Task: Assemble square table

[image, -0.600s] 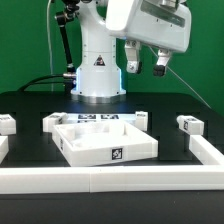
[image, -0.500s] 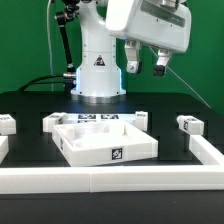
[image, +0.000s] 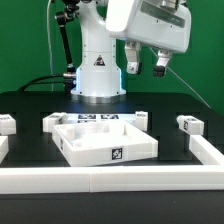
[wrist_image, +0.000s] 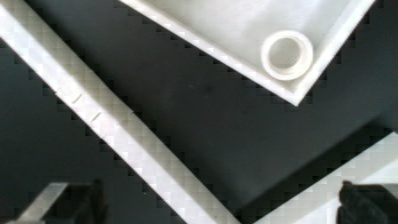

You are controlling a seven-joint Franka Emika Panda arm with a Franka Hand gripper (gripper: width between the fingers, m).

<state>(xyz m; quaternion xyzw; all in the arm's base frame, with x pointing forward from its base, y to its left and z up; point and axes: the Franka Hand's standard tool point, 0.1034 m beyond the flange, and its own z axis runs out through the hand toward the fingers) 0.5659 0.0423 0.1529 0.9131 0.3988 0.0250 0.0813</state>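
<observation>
The square table top (image: 105, 141), a white tray with a raised rim and a tag on its front wall, lies on the black surface. Small white legs stand around it: one at the exterior view's far left (image: 7, 123), one by the top's left corner (image: 51, 122), one behind its right corner (image: 140, 118), one further right (image: 187, 123). My gripper (image: 146, 68) hangs open high above the top's right side, holding nothing. In the wrist view a corner of the top (wrist_image: 214, 25) with a round socket (wrist_image: 288, 52) shows beyond the gripper (wrist_image: 214, 205), dark fingertips (wrist_image: 64, 200) far apart.
A long white rail (image: 110, 181) borders the black surface at the front and runs up the exterior view's right side (image: 206, 150); it crosses the wrist view diagonally (wrist_image: 107, 110). The marker board (image: 100, 118) lies behind the top, before the robot base (image: 97, 72).
</observation>
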